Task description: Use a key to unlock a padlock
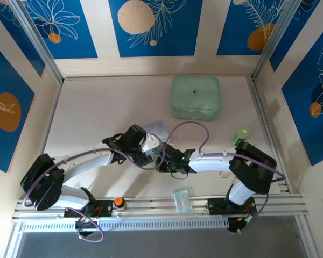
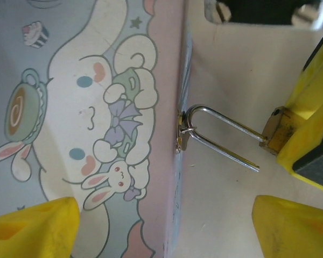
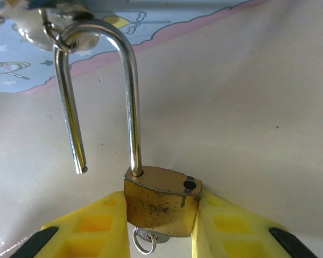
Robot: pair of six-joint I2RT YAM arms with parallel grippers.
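Padlock (image 3: 161, 207) between the right jaws

The top camera looks steeply down from above and behind the arm bases (image 1: 94, 208), covering the whole worktop (image 1: 97, 110). The wrist cameras look along the left gripper (image 2: 164, 217) and right gripper (image 3: 161, 207) at very close range. Both share the padlock (image 2: 277, 131) and the box (image 2: 70, 107) edge.

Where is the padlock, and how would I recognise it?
Find the pastel cartoon box in the middle of the table. At its edge, the right end effector's yellow fingers pinch the padlock. It is the only brass-gold thing, its silver shackle sprung open and hooked through the box's latch.
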